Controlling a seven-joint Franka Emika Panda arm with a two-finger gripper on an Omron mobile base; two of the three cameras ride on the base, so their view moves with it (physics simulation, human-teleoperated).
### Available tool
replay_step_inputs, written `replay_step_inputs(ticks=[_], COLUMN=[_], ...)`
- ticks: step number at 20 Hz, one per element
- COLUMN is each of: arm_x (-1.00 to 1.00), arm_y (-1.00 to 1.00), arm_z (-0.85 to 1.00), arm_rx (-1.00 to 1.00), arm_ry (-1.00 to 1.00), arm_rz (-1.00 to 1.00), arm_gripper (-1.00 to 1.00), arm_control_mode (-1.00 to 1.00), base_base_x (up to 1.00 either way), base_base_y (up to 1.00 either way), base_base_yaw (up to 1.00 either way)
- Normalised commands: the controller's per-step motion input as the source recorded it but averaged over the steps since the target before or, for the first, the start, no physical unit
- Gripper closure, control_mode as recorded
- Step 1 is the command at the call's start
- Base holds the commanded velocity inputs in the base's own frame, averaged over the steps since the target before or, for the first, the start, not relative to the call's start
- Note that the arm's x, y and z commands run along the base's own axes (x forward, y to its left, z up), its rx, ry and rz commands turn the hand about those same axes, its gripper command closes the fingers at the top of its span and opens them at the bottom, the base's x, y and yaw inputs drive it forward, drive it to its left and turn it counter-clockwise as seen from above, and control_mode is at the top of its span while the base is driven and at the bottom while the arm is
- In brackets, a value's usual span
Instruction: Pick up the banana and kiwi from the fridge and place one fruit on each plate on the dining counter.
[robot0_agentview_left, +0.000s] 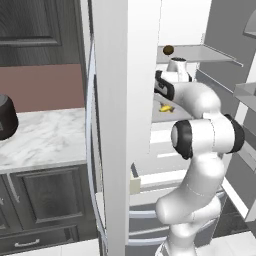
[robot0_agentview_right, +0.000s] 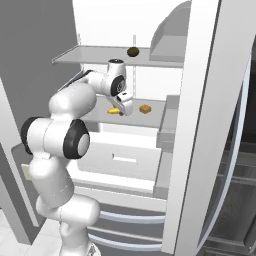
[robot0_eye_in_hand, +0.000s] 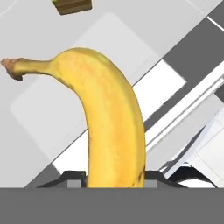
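Hand view, nearest: the banana (robot0_eye_in_hand: 111, 118) rises from between the two dark finger tips, which sit one against each side of its lower end; the gripper (robot0_eye_in_hand: 114, 177) is pinching the fruit.
Banana position: its stem curls toward the upper left of that view, over a pale grey fridge shelf (robot0_eye_in_hand: 57, 100).
Orange-tan cube: a small cube (robot0_eye_in_hand: 72, 5) lies on the same shelf, beyond the banana's stem and apart from it.
Right base view, middle distance: the arm reaches into the open fridge (robot0_agentview_right: 200, 125), with the gripper (robot0_agentview_right: 123, 108) low over the middle shelf, the banana (robot0_agentview_right: 114, 111) a yellow sliver beside it and the cube (robot0_agentview_right: 145, 109) off to one side.
Left base view: the banana (robot0_agentview_left: 165, 107) shows as a small yellow patch on that shelf, partly hidden by the arm.
Farthest: the kiwi (robot0_agentview_right: 133, 51) sits alone on the upper shelf, also seen in the left base view (robot0_agentview_left: 168, 50), well apart from the gripper.
Progress: judged early, with the banana gripped but not yet out of the fridge, the kiwi untouched, and both placements left.
View differences: the grip itself is clear only from the hand camera; the kiwi appears from the base cameras.
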Motion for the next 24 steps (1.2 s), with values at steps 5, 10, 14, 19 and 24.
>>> replay_step_inputs(ticks=[5,10,14,19,24], arm_x=[-0.88,-1.00,-1.00,-1.00,-1.00], arm_y=[0.00,0.00,0.00,0.00,0.00], arm_z=[0.31,0.29,0.42,0.33,0.28], arm_rx=[0.00,0.00,0.00,0.00,0.00], arm_ry=[0.00,0.00,0.00,0.00,0.00], arm_rz=[-0.02,0.00,0.00,0.00,0.00], arm_gripper=[1.00,1.00,1.00,1.00,1.00], arm_control_mode=[-1.00,-1.00,-1.00,-1.00,-1.00], base_base_x=[0.00,0.00,0.00,0.00,0.00], base_base_y=[0.00,0.00,0.00,0.00,0.00], base_base_yaw=[0.00,0.00,0.00,0.00,0.00])
